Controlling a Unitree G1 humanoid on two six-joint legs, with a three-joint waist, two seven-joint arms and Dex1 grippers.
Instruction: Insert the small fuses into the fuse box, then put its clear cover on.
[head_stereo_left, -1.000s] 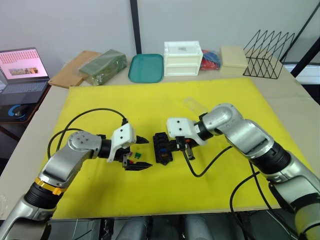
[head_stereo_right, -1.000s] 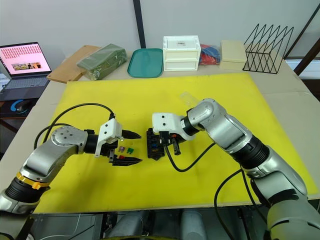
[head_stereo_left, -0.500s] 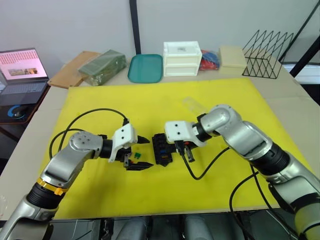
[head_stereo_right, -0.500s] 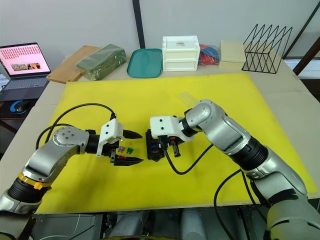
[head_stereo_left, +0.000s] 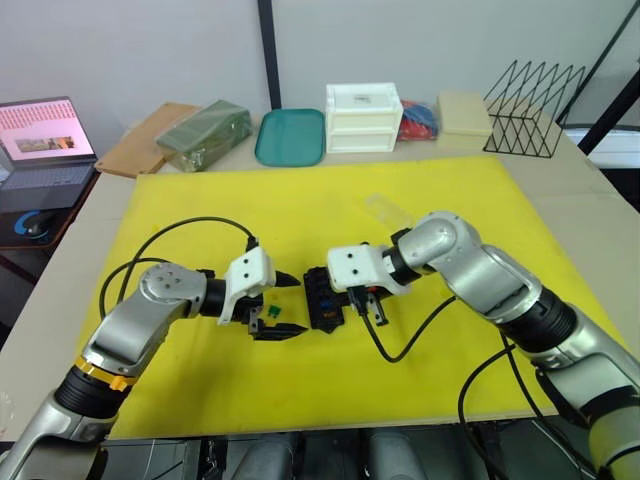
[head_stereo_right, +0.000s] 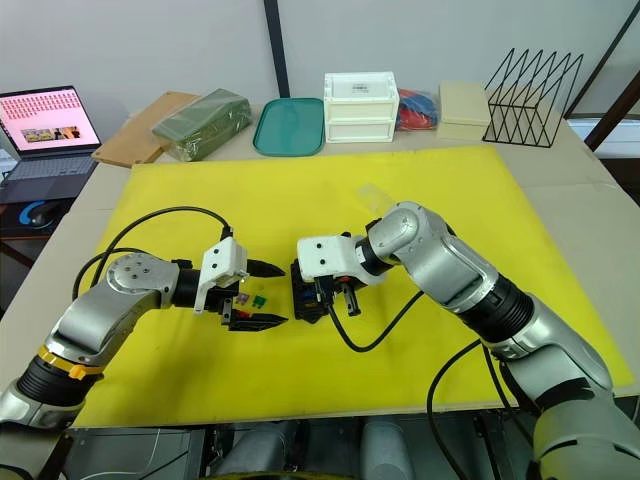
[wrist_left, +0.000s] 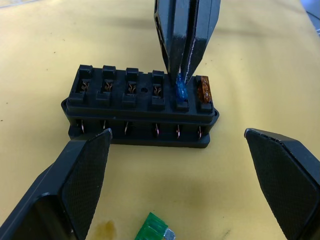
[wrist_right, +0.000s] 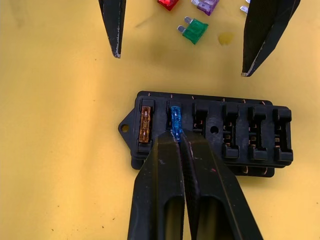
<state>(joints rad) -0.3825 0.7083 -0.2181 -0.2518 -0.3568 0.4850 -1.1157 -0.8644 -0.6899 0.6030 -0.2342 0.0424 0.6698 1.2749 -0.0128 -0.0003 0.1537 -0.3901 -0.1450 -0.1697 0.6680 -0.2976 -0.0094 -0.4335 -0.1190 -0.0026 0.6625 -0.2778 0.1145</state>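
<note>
Blue fuse (wrist_right: 175, 118) sits pinched in right claw (wrist_right: 178, 138) atop fuse box (wrist_right: 235, 135).

A yellow mat (head_stereo_left: 450, 190) is spread over the table (head_stereo_left: 590, 215). Along the back, a laptop (head_stereo_left: 40, 140), wooden board (head_stereo_left: 150, 135), green packet (head_stereo_left: 205, 132), teal tray (head_stereo_left: 291, 136), white drawer box (head_stereo_left: 364, 117) and black wire rack (head_stereo_left: 535, 95) are lined up.

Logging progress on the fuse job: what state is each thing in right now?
Fuse box: on the yellow mat, uncovered, four slots empty.
Tan fuse: seated in the end slot.
Blue fuse: in the next slot, pinched by the right gripper.
Green fuse: loose on the mat.
Clear cover: lying apart.
Left gripper: open, empty.
</note>
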